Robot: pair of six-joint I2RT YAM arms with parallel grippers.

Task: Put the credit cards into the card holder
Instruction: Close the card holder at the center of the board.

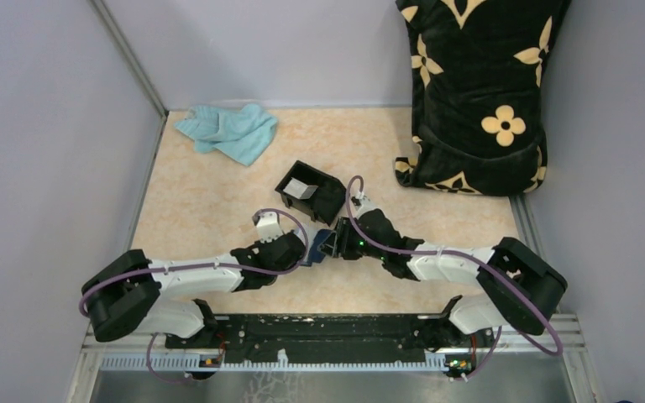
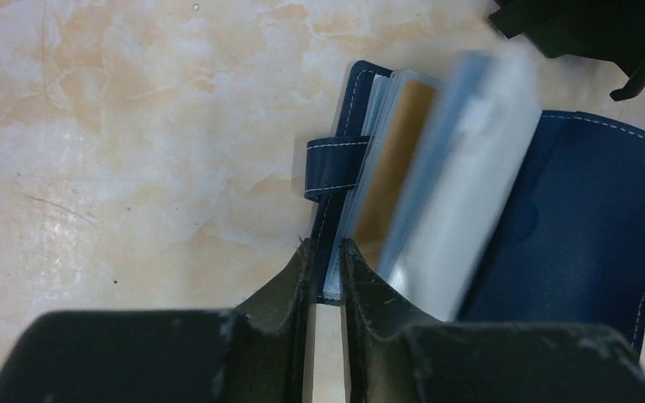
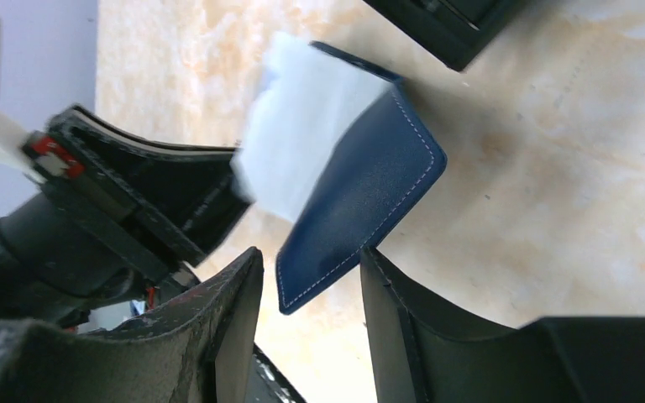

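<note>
The navy card holder (image 1: 324,244) lies open on the table between my two grippers. In the left wrist view the card holder (image 2: 588,218) shows clear sleeves, an orange-yellow card (image 2: 390,159) in one of them, and a blurred pale card or sleeve (image 2: 462,185) standing up. My left gripper (image 2: 326,252) is shut on the holder's left cover edge and sleeves, below the closing tab (image 2: 332,166). My right gripper (image 3: 311,260) is open, with the corner of the holder's other cover (image 3: 369,185) between its fingers. A blurred white sheet (image 3: 302,126) rises from the holder.
A black open-topped box (image 1: 311,191) with a white card (image 1: 301,190) in it stands just behind the holder. A blue cloth (image 1: 228,132) lies at the back left. A black cushion with yellow flowers (image 1: 479,92) stands at the back right. Walls close both sides.
</note>
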